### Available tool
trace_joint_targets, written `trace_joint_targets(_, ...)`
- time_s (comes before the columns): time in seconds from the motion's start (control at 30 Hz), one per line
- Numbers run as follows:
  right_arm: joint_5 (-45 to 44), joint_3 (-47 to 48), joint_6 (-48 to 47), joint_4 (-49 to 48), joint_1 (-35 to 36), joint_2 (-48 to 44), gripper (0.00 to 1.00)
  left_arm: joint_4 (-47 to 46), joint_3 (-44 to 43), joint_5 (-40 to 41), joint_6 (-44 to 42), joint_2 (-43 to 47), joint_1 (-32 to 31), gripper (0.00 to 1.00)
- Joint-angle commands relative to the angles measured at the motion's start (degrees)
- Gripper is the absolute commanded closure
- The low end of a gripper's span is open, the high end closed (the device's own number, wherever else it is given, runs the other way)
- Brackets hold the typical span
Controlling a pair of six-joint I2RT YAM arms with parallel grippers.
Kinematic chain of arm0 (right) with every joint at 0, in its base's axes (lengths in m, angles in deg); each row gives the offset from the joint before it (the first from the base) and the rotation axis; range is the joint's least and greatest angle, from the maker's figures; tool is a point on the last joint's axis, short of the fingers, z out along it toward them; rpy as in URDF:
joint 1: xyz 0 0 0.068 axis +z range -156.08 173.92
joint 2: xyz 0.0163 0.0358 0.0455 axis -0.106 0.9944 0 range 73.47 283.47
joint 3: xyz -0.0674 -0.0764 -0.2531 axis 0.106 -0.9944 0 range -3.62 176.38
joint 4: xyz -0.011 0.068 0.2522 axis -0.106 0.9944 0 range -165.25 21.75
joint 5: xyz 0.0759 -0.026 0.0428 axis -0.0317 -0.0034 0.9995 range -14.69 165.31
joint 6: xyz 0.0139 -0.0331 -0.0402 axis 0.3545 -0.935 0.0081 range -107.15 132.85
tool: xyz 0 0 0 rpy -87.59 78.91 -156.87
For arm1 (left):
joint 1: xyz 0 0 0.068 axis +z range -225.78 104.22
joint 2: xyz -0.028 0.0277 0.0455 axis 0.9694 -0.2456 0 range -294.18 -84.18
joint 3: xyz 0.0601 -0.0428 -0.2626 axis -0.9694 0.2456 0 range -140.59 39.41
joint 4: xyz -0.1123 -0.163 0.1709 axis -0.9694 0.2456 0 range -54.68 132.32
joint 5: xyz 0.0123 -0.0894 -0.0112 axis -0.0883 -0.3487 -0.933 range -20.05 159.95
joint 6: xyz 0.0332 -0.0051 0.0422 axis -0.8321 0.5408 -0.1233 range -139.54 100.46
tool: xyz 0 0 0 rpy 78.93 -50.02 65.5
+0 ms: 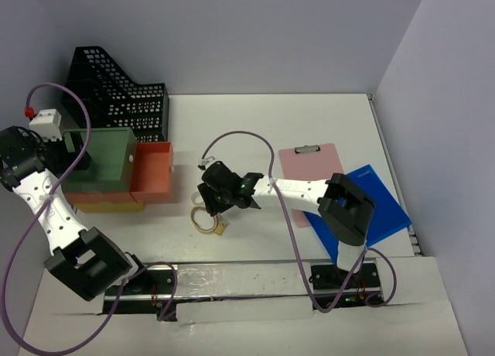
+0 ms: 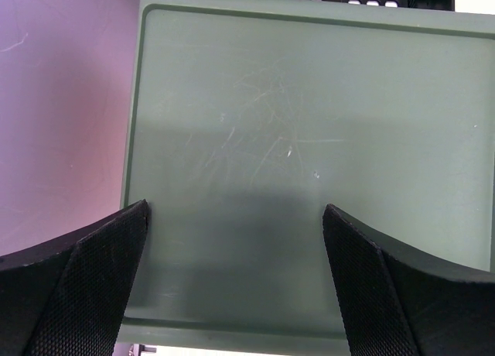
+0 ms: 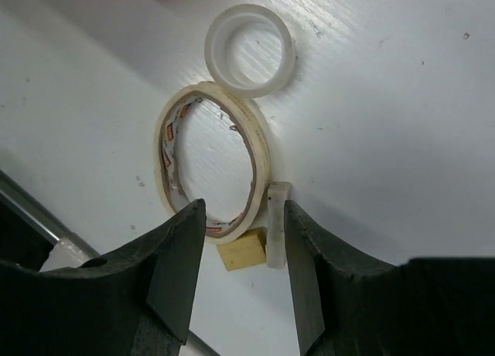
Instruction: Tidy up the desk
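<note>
Tape is what the right gripper [image 3: 241, 217] is after, I think. It hangs over the middle of the white desk [image 1: 309, 116], a bit low and left of centre in the top view. Its two jaws stand part way open and hold nothing yet. Between them lie the near edge of the tan tape ring [image 3: 168, 151] and a little white piece [image 3: 277, 220]. A small yellow block [image 3: 241, 253] sits just below them. A small clear ring [image 3: 213, 54] touches the far side of the tape ring.

To do this well, the gripper should slide a bit to the left in its own view. Then only the thin wall of the tape ring is between the jaws, one jaw inside the ring and one outside. The white piece and the yellow block should stay out. Then go down until the tips nearly meet the desk, squeeze softly, and lift straight up. The ring is thin, so it may slip or tip.

The left gripper [image 2: 236, 232] is wide open and holds nothing, over the green tray [image 2: 309, 139] at the left of the top view. An orange box [image 1: 153, 170] sits beside the tray.
</note>
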Motion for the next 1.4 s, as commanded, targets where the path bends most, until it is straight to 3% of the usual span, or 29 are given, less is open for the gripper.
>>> trace_joint_targets(0.0, 0.08, 1.63, -1.06, -0.69, 0.46, 1.39, 0.49, 2.14, -1.74, 0.32, 0.18, 1.91, 0.14, 0.01)
trace_joint_targets(0.77, -1.34, 6.19, -1.23, 1.21, 1.49, 13.54, 0.66, 2.02, 0.26, 0.82, -0.86, 1.88, 0.14, 0.01)
trace_joint_targets(0.9, 0.40, 4.77, -0.29, -0.94, 1.69, 13.15, 0.80, 2.12, 0.06, 0.33, -0.47, 1.59, 0.14, 0.01)
trace_joint_targets(0.97, 0.54, 3.86, 0.35, -2.01, 1.78, 12.29, 0.95, 2.12, 0.06, 0.45, -0.46, 1.53, 0.19, 0.01)
trace_joint_targets(1.03, -0.49, 1.56, 0.35, -3.47, 1.67, 10.06, 1.00, 2.23, 0.14, 0.64, -0.60, 1.67, 0.16, 0.01)
trace_joint_targets(1.37, -0.75, -10.55, -13.53, -13.42, 1.69, -12.87, 1.00, 1.94, 0.14, 0.42, -0.52, 1.55, 0.14, 0.01)
